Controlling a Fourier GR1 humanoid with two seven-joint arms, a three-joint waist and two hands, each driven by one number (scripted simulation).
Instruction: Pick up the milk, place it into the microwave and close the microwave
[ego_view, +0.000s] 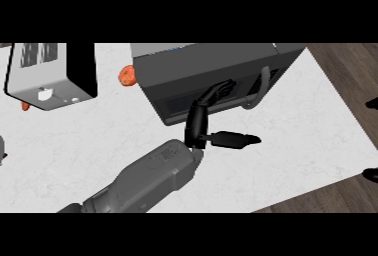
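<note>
robot hand, the one showing, rests bent fingers on the shut-looking microwave door beside its handle on the tabletop, grasping nothing; milk unseen, perhaps inside; a slipping push might leave the door ajar.

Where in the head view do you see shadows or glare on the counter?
Head view: no glare on the white counter; lighting is flat, with only a faint soft shadow along the microwave base; the hand at its door casts no distinct shadow.
</note>
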